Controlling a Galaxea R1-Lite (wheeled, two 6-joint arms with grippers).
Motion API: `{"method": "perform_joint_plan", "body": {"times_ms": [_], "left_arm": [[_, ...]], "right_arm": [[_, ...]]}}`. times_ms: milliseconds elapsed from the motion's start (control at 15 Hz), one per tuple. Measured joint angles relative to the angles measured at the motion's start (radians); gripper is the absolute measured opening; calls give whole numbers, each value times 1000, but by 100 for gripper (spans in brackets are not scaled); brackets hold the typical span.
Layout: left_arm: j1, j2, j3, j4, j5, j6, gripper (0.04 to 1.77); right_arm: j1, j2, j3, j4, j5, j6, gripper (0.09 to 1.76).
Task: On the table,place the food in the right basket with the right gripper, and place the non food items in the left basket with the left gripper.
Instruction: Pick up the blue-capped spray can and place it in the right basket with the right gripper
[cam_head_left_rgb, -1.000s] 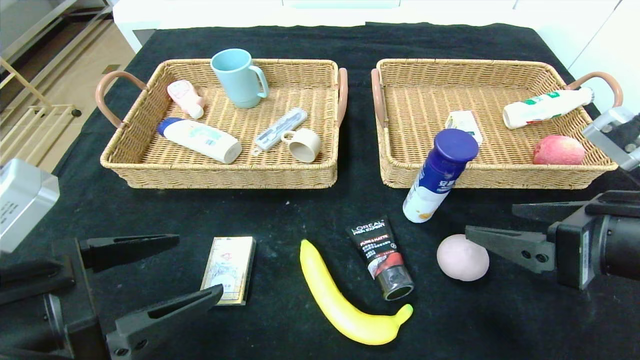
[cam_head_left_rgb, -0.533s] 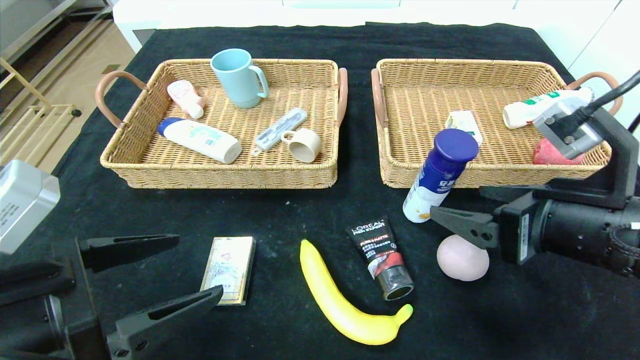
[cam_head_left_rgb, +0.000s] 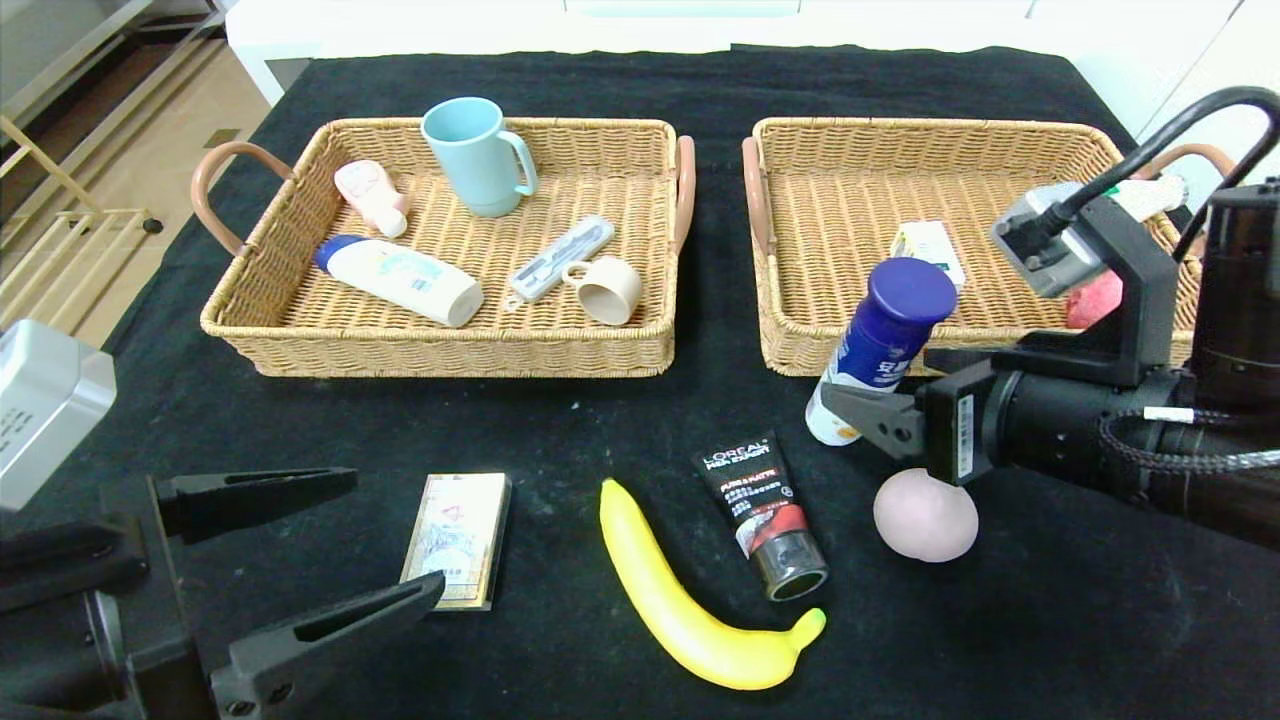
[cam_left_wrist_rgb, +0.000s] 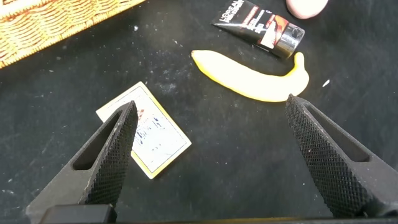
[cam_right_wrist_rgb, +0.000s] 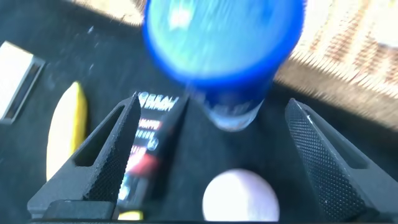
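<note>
Right gripper (cam_head_left_rgb: 872, 415), fingers spread and empty, has swung in from 3 o'clock over the last second and now brackets the upright blue-capped white bottle (cam_head_left_rgb: 878, 347), just above the pale pink egg-shaped ball (cam_head_left_rgb: 925, 515). Bottle stands on the black table at 6 o'clock of the right wicker basket (cam_head_left_rgb: 800, 340). Looks like bottle pick next. Left gripper (cam_head_left_rgb: 300, 560) parked, fingers apart, at 8 o'clock.

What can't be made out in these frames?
- Apple in the right basket: head view, mostly hidden behind the right arm's camera mount.
- White bottle there: only its cap end shows past the same mount.
- Blue-capped bottle: right wrist view, label blurred.
- Card box: left wrist view, print too small to read.
</note>
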Motion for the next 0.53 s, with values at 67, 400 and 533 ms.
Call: {"method": "perform_joint_plan", "body": {"times_ms": [67,400,533], "left_arm": [[0,-1,0,0,0,0,172],[0,-2,0,0,0,0,172],[1,-3,0,0,0,0,172]], "right_arm": [[0,12,-14,-27,-10,-3,170],[-6,68,-45,-113,-39,-14,170],[-7,88,-45,-141,-44,-16,170]]}}
